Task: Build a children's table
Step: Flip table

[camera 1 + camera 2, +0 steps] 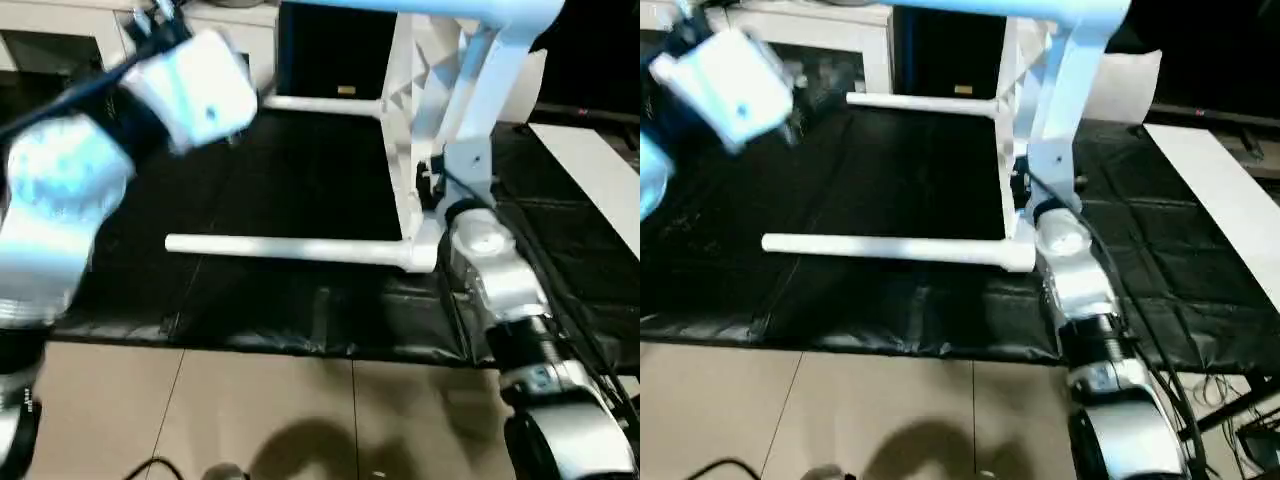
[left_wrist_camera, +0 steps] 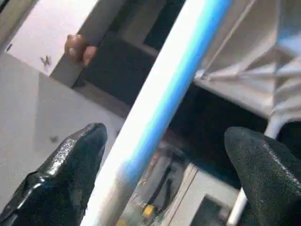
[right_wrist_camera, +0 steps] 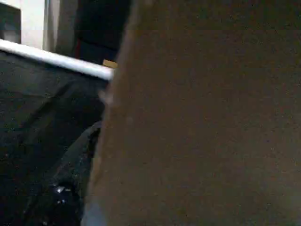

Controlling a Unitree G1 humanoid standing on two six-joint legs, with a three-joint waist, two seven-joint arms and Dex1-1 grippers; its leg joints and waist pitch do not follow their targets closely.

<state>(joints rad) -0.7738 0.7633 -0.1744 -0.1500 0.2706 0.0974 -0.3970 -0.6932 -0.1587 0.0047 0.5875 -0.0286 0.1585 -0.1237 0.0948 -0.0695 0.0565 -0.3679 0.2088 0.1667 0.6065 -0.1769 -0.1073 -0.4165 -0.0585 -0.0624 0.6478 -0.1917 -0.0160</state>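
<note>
A: Black sheeting [image 1: 280, 190] is covering the whole work surface, with pale floor tiles [image 1: 250, 410] showing at six o'clock. Where is the table sitting?

B: The children's table [image 1: 425, 120] is standing on edge at about one o'clock, its ribbed underside facing nine o'clock. Two fitted legs, the near leg [image 1: 290, 249] and the far leg [image 1: 320, 103], are lying level, their long axes running three to nine, free ends pointing to nine o'clock. An upper leg [image 1: 440, 8] is crossing the top of the view.

A: And the hands?

B: The left gripper [image 2: 164, 155] is spread nearly to its widest, its fingers [image 2: 70, 165] straddling the upper leg [image 2: 160, 108] without pinching it, as far as I can judge. The right arm [image 1: 490, 270] is reaching up to the top's near corner; its gripper is standing about half open, pressed so close that I cannot tell whether it is holding anything.

A: What is worrying you?

B: The top is balancing on one edge. If the left gripper is knocking that upper leg sideways rather than closing squarely, the whole piece could be tipping toward nine o'clock, or a leg could be working loose in its socket. The right side giving little support would be making that likelier.
</note>
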